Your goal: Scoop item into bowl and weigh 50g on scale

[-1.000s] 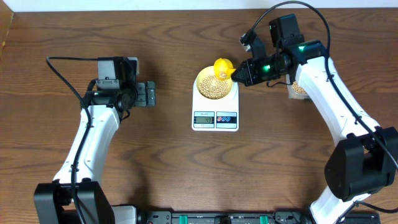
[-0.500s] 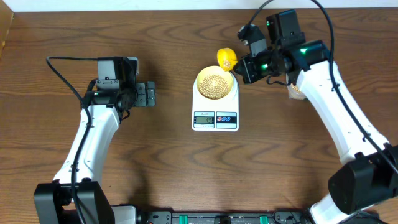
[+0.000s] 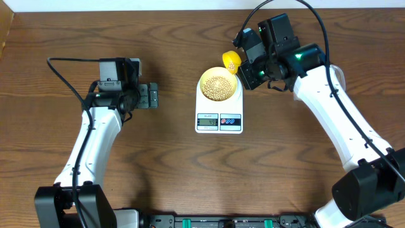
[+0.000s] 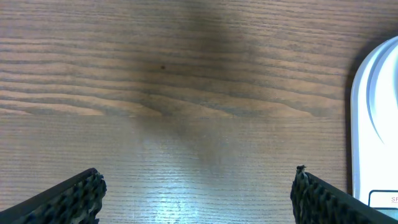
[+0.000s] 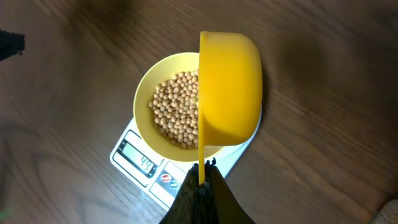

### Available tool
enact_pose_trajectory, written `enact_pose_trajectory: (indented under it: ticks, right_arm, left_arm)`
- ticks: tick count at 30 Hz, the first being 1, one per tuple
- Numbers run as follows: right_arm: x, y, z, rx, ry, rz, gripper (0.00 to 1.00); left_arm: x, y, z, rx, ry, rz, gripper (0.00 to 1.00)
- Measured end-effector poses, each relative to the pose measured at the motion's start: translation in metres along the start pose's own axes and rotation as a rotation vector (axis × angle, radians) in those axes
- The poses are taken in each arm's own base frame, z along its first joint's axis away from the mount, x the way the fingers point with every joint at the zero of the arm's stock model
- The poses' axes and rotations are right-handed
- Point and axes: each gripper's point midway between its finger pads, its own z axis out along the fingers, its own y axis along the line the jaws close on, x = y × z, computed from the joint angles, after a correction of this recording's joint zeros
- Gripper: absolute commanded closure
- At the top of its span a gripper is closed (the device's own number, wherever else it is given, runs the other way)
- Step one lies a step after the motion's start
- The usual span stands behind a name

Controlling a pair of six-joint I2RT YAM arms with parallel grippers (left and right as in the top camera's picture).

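**A:** Looking down from overhead, the right hand (image 3: 243, 64) sits just far-right of the bowl (image 3: 204, 79), clenched on the handle of a yellow scoop (image 3: 231, 60). The bowl stands on the white scale (image 3: 219, 117), with beans (image 3: 219, 87) heaped inside.

**B:** The right wrist view adds the tilt. The scoop is turned on its side, its rim edge-on and its rounded back covering part of the bowl's rim. Its inside is hidden here, but the overhead view shows beans in it. The scale's display shows digits, too small to read surely.

**A:** And the left hand (image 4: 199, 202)?

**B:** Released, fingers spread wide, grasping nothing. Overhead puts it well left of the scale. Its own camera shows bare tabletop (image 4: 186, 93) and only the scale's white edge at the right.
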Motion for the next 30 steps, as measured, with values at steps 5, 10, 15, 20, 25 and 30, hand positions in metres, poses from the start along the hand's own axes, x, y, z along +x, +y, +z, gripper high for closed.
enact_pose_trajectory:
  ticks: [5, 10, 15, 20, 25, 30]
  right_arm:
    - [-0.002, 0.002, 0.0, -0.012, -0.007, -0.002, 0.99]
    - [-0.003, 0.007, 0.0, -0.043, -0.015, -0.001, 0.99]
    - [-0.004, 0.008, -0.002, -0.07, -0.021, 0.007, 0.99]
    - [-0.004, 0.009, -0.002, -0.08, -0.023, 0.009, 0.99]
    - [-0.006, 0.02, -0.004, -0.149, -0.035, 0.007, 0.99]
    - [-0.006, 0.022, -0.004, -0.165, -0.034, 0.015, 0.99]
  left_arm:
    - [0.0, 0.0, 0.0, 0.0, 0.0, 0.0, 0.02]
    - [0.0, 0.0, 0.0, 0.0, 0.0, 0.0, 0.02]
    - [0.0, 0.0, 0.0, 0.0, 0.0, 0.0, 0.02]
    - [0.0, 0.0, 0.0, 0.0, 0.0, 0.0, 0.02]
    - [0.0, 0.0, 0.0, 0.0, 0.0, 0.0, 0.02]
    - [0.0, 0.0, 0.0, 0.0, 0.0, 0.0, 0.02]
